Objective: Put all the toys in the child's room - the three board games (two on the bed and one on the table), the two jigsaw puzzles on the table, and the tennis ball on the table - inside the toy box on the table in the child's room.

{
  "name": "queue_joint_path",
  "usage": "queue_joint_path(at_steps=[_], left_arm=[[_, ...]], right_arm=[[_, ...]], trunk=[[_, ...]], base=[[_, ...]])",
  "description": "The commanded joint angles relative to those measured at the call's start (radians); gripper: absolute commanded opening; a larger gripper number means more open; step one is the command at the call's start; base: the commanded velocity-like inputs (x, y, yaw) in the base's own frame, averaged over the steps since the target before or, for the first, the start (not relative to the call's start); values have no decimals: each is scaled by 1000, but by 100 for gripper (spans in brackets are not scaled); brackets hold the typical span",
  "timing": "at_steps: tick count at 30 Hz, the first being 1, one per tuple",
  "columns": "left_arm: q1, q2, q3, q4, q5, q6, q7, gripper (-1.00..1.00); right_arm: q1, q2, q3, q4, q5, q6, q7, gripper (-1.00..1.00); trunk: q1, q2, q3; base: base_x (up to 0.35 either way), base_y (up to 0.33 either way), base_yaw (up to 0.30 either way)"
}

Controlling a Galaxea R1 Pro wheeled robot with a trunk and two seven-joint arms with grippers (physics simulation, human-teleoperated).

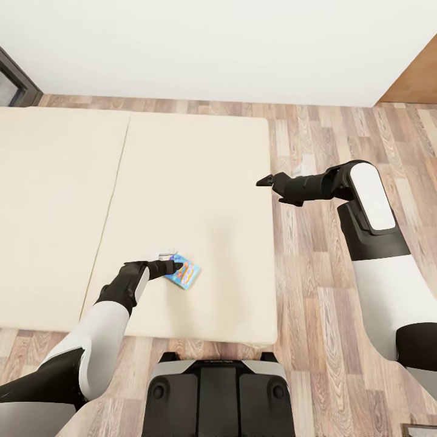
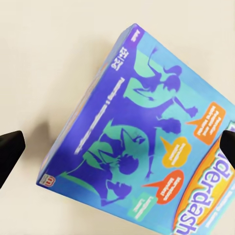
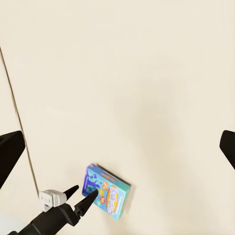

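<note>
A small blue board game (image 1: 187, 274) lies flat on the beige bed (image 1: 200, 152), near its front edge. My left gripper (image 1: 176, 265) is low over the mattress at the box's left end. In the left wrist view the blue board game (image 2: 142, 132) lies between that gripper's (image 2: 117, 149) two black fingertips, which are spread wide, so it is open. My right gripper (image 1: 271, 185) hangs higher, above the bed's right edge, open and holding nothing. The right wrist view looks down on the board game (image 3: 108, 191) with the left gripper (image 3: 84, 196) reaching its edge.
A seam (image 1: 115, 200) splits the mattress into two panels. Wooden floor (image 1: 315, 255) runs along the bed's right side and front. A white wall (image 1: 218, 48) stands behind the bed. My base (image 1: 218, 394) is up against the bed's front edge.
</note>
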Motion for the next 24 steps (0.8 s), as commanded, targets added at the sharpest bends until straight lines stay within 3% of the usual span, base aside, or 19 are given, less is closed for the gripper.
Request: queue_joint_path(at_steps=[1,24], left_arm=[[-1,-2,8,-2,-10,5,-9,100],[-1,-2,8,-2,-10,4,-20,100]], right_arm=[[-1,-1,2,-1,-9,1,-10,100],[-1,-1,2,-1,-10,1,-10,100]], trunk=[[1,-2,-2],[1,-2,-9]], base=[[0,0,0],[0,0,0]])
